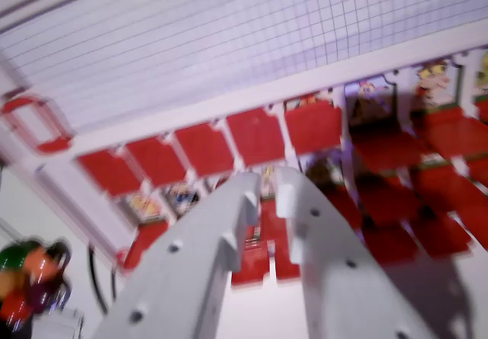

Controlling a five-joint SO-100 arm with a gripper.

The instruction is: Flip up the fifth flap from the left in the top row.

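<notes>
The white hand [263,190] hangs over the board [396,164] of red flaps [255,135], its two fingers [229,225] close together, a small gap between, pinching nothing.

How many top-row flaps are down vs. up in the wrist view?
Flat red flaps: 5
Standing picture flaps: 2
Total: 7
Another may be cut off at the wrist view's right edge, but it is too blurred to count.
</notes>
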